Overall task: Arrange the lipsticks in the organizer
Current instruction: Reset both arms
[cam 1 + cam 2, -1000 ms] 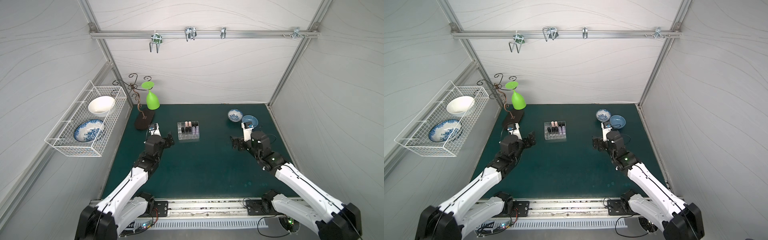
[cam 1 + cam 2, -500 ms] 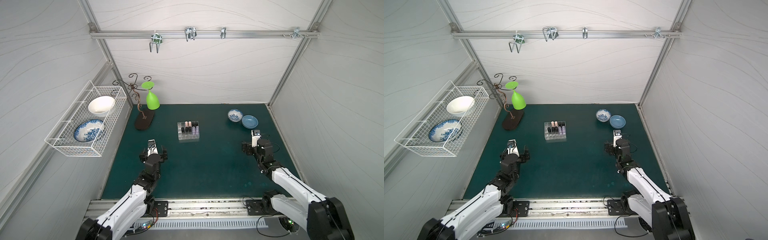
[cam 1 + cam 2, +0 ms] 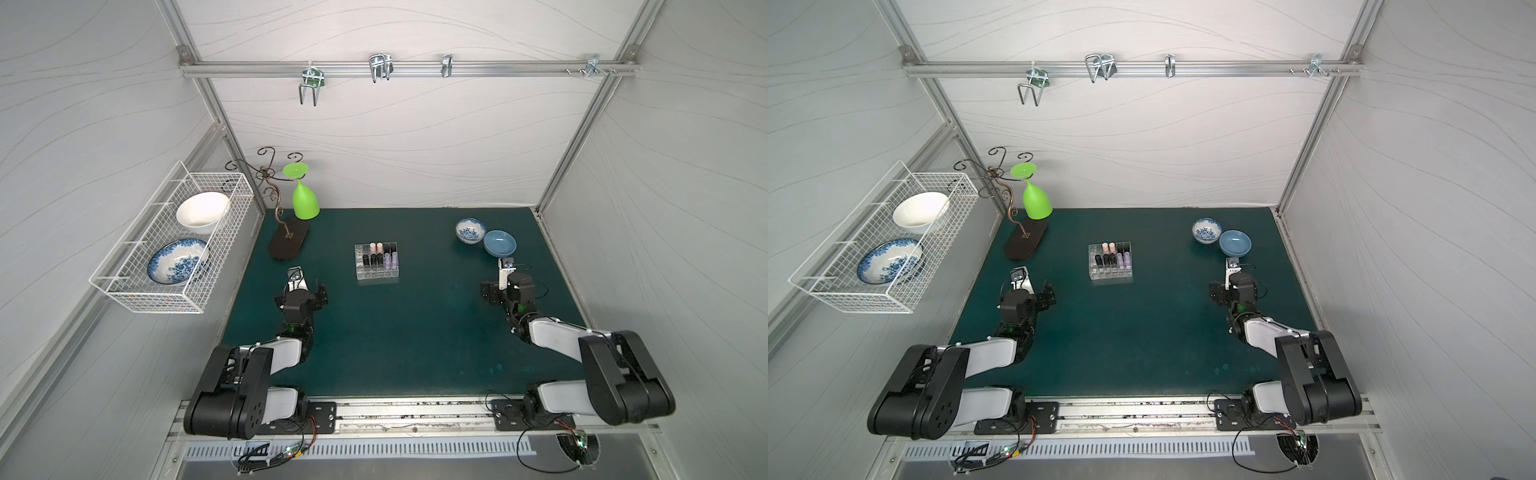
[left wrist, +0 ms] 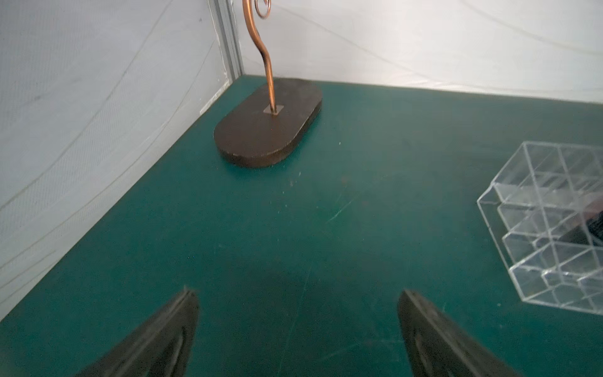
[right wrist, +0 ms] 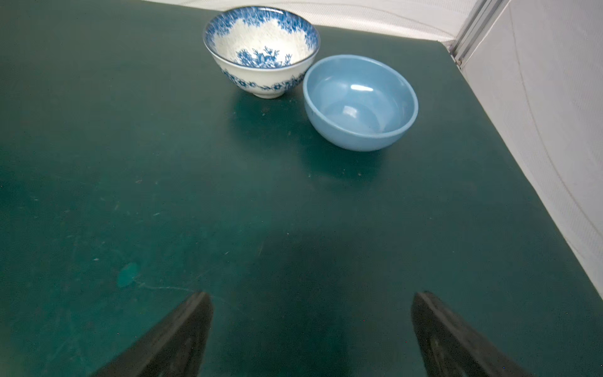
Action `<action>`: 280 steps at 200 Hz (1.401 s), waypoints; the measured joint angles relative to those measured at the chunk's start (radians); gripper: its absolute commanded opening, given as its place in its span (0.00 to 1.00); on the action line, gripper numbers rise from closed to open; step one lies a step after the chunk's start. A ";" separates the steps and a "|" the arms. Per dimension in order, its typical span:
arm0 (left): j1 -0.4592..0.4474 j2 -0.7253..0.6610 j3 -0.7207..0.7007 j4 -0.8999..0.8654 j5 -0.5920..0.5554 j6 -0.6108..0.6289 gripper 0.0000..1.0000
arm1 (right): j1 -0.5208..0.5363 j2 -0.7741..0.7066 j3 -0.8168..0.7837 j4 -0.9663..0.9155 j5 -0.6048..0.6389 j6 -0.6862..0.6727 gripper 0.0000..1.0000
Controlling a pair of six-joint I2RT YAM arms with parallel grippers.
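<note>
Left gripper (image 4: 298, 302) first: jaws spread wide, released, with only bare green mat (image 4: 293, 212) between the two dark fingertips. Right gripper (image 5: 312, 302), same story: wide open, holding nothing, poised over the mat. Both arms sit folded low near the front rail, one on each side. Ahead of the left gripper stands the dark oval base of a stand (image 4: 267, 124), with a copper stem curling up out of it, close to the back-left corner. Off to that gripper's side, in the left wrist view, a corner of the organizer (image 4: 551, 228) shows, with something dark visible through its clear walls. Ahead of the right gripper, a patterned bowl (image 5: 261, 49) and a blue bowl (image 5: 359, 101) sit just beside each other near the back-right corner. Now the bigger picture: in both top views the organizer is on the mat between the two arms, toward the back, well apart from either gripper. The lipsticks (image 3: 380, 255) stand upright in its rear cells: two pale pink at the back, then black ones and a lilac pair. A green glass (image 3: 305, 199) hangs upside down from the stand. On the left wall, a wire basket (image 3: 124, 291) holds two dishes.
</note>
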 measured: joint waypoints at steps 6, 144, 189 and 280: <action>0.014 0.018 0.002 0.030 0.019 -0.003 1.00 | -0.006 0.016 0.014 0.000 -0.016 -0.002 0.99; 0.091 0.220 0.159 0.005 0.348 0.028 1.00 | -0.076 0.169 0.015 0.250 -0.181 0.011 0.99; 0.091 0.220 0.167 -0.027 0.359 0.031 1.00 | -0.083 0.171 0.016 0.260 -0.193 0.013 0.99; 0.090 0.220 0.167 -0.039 0.361 0.031 1.00 | -0.098 0.172 0.025 0.259 -0.238 0.020 0.99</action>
